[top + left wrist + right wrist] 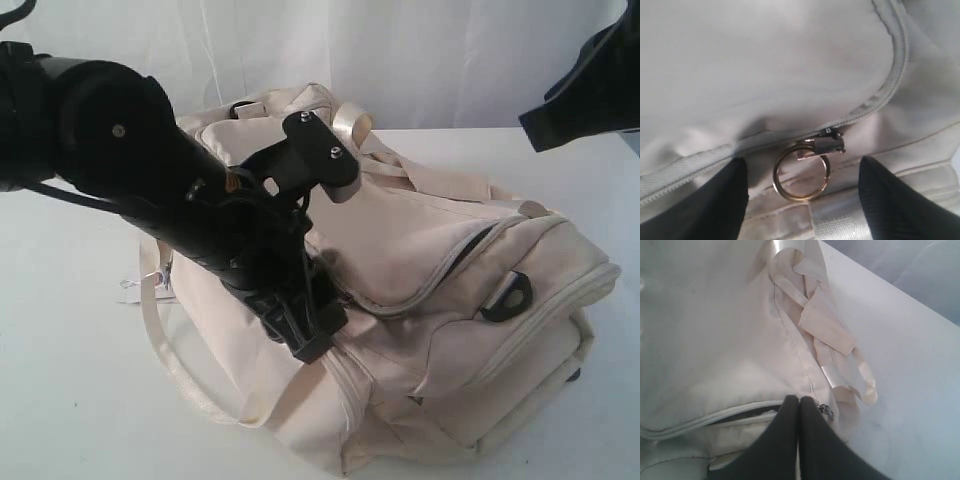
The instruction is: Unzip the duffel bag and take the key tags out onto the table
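Note:
The cream duffel bag (420, 260) lies on the white table (60, 390), its long zipper shut where the left wrist view shows it. My left gripper (802, 167) is open, low over the bag (765, 65). A gold pull ring (801, 175) on the dark zipper slider (830, 145) lies between its fingers, untouched. In the exterior view this gripper (305, 335) presses close to the bag's near side. My right gripper (799, 402) is shut and empty, hovering above a partly open zipper (735, 414) on the bag (715, 330). The key tags are partly in view at the bag's left.
Shiny strap handles (175, 360) loop onto the table at the bag's left, and another handle (850, 375) trails onto the table (910, 365). A black D-ring (508, 296) sits on the bag's right end. The right arm (590, 90) hangs high at the upper right.

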Motion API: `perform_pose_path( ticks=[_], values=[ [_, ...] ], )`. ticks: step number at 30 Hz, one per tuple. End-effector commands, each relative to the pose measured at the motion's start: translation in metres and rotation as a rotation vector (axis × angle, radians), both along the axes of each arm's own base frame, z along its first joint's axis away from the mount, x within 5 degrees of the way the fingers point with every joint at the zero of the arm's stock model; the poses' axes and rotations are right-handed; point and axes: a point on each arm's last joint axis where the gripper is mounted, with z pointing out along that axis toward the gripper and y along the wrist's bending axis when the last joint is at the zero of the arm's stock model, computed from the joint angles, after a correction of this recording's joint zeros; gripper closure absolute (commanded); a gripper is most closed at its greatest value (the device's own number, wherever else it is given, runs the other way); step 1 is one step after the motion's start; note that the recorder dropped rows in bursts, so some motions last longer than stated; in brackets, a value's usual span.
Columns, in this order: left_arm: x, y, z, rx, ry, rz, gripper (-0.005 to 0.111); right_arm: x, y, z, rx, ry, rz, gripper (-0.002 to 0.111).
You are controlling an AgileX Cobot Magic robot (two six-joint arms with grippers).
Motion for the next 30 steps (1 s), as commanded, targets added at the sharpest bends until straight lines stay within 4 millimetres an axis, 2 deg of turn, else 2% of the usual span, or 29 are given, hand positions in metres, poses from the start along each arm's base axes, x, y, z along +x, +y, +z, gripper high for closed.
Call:
perform_pose_path(
  ticks=[1,9,19,22,27,30],
  values=[
    [-0.001,0.001,0.003,0.002,0.007,0.002,0.045,-0.001,-0.001,0.001,0.003,-0.01,0.002,0.108],
    [0.005,-0.006,-0.015,0.03,0.068,0.044,0.045,-0.001,-0.002,0.001,0.002,-0.008,0.002,0.108],
    [0.008,-0.008,-0.019,0.022,0.059,0.05,0.047,-0.001,-0.001,0.001,0.003,-0.01,0.002,0.108],
    [0.008,-0.008,-0.021,0.039,0.064,0.043,0.061,-0.001,-0.001,0.001,0.003,-0.01,0.002,0.108],
    [0.006,-0.006,-0.016,0.03,0.053,0.041,0.103,-0.001,-0.002,0.001,0.002,-0.008,0.002,0.108],
    [0.004,-0.003,-0.002,0.016,0.018,0.03,0.107,-0.001,-0.002,0.001,0.002,-0.008,0.002,0.108]
  ],
)
